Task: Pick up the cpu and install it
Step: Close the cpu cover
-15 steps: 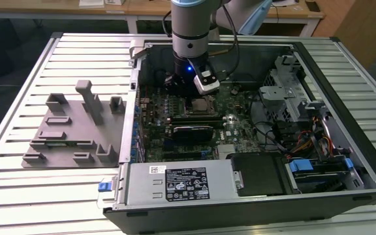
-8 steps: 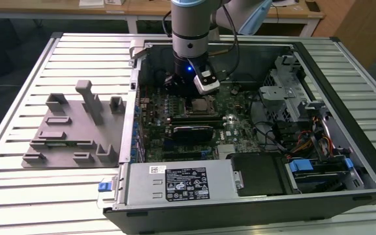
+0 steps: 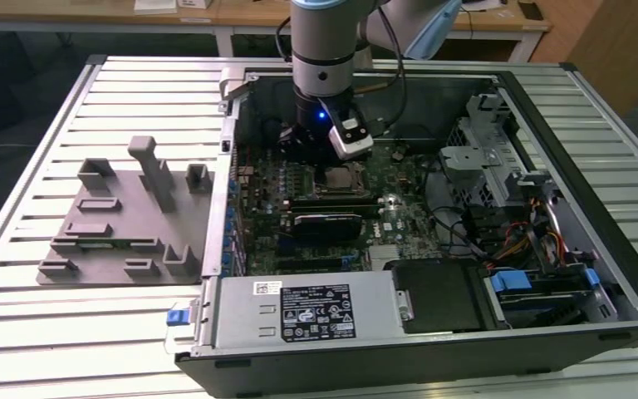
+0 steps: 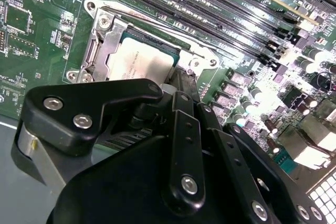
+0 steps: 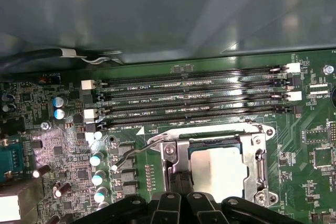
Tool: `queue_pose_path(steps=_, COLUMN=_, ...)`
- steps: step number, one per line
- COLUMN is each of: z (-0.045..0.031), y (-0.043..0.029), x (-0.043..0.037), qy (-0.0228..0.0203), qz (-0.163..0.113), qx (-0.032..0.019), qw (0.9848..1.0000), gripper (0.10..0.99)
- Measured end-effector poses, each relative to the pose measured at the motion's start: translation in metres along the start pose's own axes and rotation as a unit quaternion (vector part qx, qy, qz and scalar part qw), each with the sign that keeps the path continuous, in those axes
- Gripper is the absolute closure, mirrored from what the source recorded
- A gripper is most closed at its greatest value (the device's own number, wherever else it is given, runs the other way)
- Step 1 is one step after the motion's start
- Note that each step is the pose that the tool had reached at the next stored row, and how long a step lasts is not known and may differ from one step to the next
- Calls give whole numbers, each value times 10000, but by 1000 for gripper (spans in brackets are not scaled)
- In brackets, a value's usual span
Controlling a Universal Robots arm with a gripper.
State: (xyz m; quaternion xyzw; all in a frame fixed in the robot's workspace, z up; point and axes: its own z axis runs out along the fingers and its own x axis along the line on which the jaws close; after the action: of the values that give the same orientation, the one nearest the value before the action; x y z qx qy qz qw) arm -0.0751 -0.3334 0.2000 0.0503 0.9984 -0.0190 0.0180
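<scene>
Cpu [image 5: 218, 171] is seen lying flat in the metal-framed socket [image 5: 261, 153] of the motherboard [image 5: 310, 145], directly beneath the pincer [image 5: 181, 181]; the placing is therefore judged largely done; the pincer is held just over the chip's edge, and it is together, with nothing in it; a wire lever [image 5: 131, 156] is seen beside the pincer, its latching undetermined; memory slots [image 5: 194, 98] lie beyond it.

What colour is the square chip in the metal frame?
The cpu is silver-grey; it shows best in the first wrist view.
</scene>
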Motion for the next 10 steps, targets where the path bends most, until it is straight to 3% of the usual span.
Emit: queue_pose_path(steps=10, z=-1, y=0, x=0, qy=1, qz=0, qx=2, qw=10000, gripper=980)
